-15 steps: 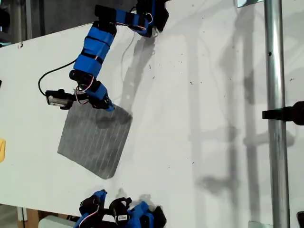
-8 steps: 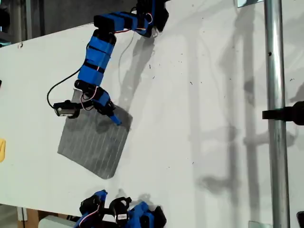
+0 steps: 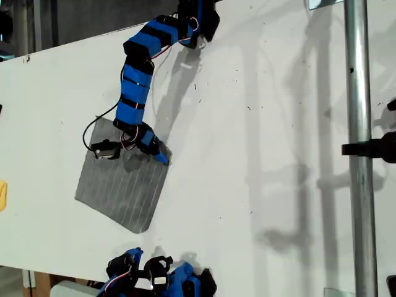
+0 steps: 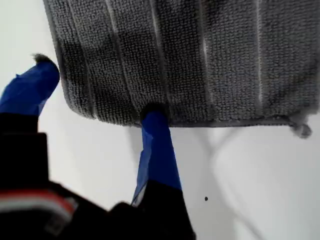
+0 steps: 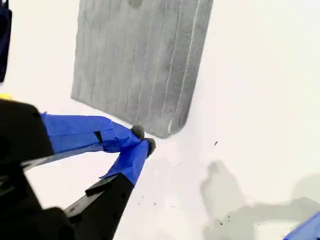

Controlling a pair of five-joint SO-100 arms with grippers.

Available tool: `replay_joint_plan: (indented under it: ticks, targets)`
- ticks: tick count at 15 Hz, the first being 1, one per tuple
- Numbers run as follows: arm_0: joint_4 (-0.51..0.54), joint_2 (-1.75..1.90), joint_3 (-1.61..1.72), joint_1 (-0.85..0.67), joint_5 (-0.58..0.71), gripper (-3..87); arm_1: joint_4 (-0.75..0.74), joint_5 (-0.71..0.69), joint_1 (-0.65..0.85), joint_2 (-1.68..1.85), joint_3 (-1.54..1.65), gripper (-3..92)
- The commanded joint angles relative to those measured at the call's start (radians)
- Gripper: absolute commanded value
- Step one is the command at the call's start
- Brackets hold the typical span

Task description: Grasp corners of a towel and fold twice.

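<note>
The towel [image 3: 120, 182], grey with thin pale stripes, lies flat on the white table [image 3: 260, 124] toward the exterior view's left. My first gripper [image 3: 158, 154] [image 4: 95, 102] is open and low over the towel's far edge, by the corner [image 3: 169, 152] nearest the exterior view's middle. One fingertip [image 4: 152, 117] touches the towel [image 4: 190, 55] edge, and the other stands off beside the cloth. My second gripper [image 5: 142, 141] [image 3: 131, 256] is shut on nothing at the near table edge, just short of the towel's near corner [image 5: 167, 131] [image 3: 140, 229].
A small yellow object [image 3: 2, 195] sits at the exterior view's left edge. A metal pole [image 3: 357, 148] with a black clamp runs upright down the exterior view's right. A black cable [image 3: 99, 120] hangs off the first arm over the towel.
The first arm has swung toward the exterior view's right along the towel's far edge, and its gripper now sits at that edge's right-hand corner. The towel and second arm have stayed put.
</note>
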Motion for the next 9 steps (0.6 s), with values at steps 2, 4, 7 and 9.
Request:
replay_joint_plan:
  ticks: [2,4,7,9]
  targets:
    - [-0.005,0.009,-0.003,-0.009,0.012,-2.9,0.032,-0.02,0.012,-0.012,-0.066,34.0]
    - [-0.005,0.017,0.0,-0.009,0.012,-2.9,0.11,-0.021,-0.002,-0.021,-0.06,29.6]
    - [-0.005,0.021,0.003,-0.009,0.014,-2.9,0.186,-0.021,-0.048,-0.025,-0.06,24.8]
    - [-0.002,0.034,0.006,-0.008,0.014,-2.9,0.245,-0.018,-0.064,-0.037,-0.06,27.3]
